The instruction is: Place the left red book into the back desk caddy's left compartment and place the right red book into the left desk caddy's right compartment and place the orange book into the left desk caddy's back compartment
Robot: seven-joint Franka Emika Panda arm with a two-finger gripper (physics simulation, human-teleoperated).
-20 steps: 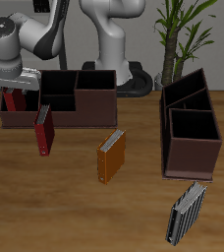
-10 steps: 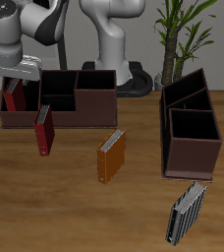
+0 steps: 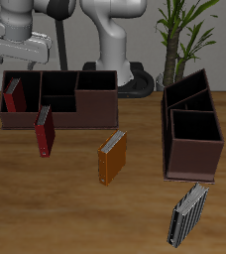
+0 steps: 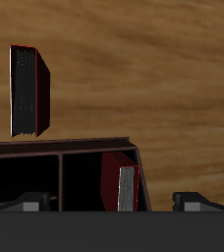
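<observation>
Gripper (image 4: 112, 202) raised above the back desk caddy (image 3: 75, 107), fingers spread wide, holding nothing. One red book (image 3: 13, 95) upright inside that caddy's end compartment, close to its outer wall. Second red book (image 3: 45, 132) on the table just before the caddy's front wall. Orange book (image 3: 112, 156) standing upright in open tabletop between both caddies. Left desk caddy (image 3: 192, 139) unoccupied, rims unobstructed. Grey book (image 3: 185, 215) near the table's front edge.

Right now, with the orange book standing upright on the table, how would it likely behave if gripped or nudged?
The orange book looks like a rigid slab, so probably stiff. Standing upright, it could easily tip if nudged. Its thin exposed edge should be easy for the fingers.
</observation>
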